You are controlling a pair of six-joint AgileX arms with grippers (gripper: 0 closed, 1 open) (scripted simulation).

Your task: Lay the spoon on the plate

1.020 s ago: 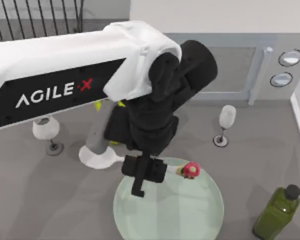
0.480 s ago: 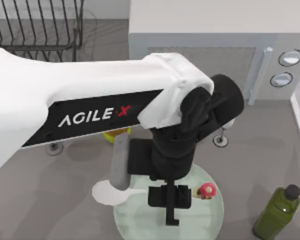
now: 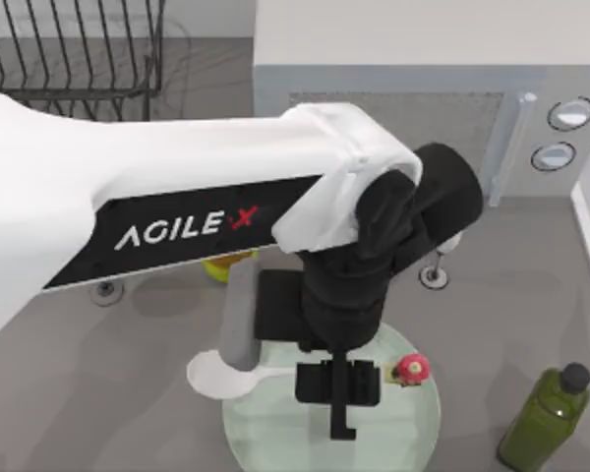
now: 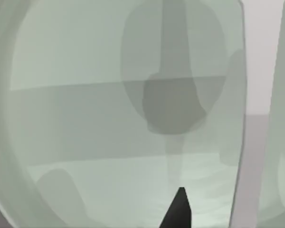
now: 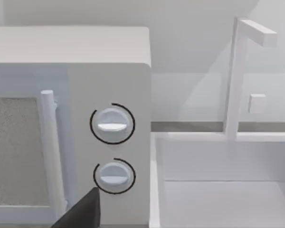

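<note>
Spoon (image 3: 238, 376) handle hidden under left end effector (image 3: 338, 385) (over plate (image 3: 275, 438))

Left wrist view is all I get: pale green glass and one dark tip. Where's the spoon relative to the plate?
Observer: In the top view the spoon runs crosswise under the left claw. Its white bowl juts past the left rim of the plate.
Operator: Knob end?
Observer: The red knob is over the plate's right part, inside the rim.
Operator: Is it resting on the glass?
Observer: I can't tell from above, because the claw covers the middle of the handle.
Operator: Anything near on the right?
Observer: A green bottle stands on the table to the right of the plate, apart from it.
Operator: Right arm?
Observer: It's off by the microwave, and its wrist view faces the two dials.
</note>
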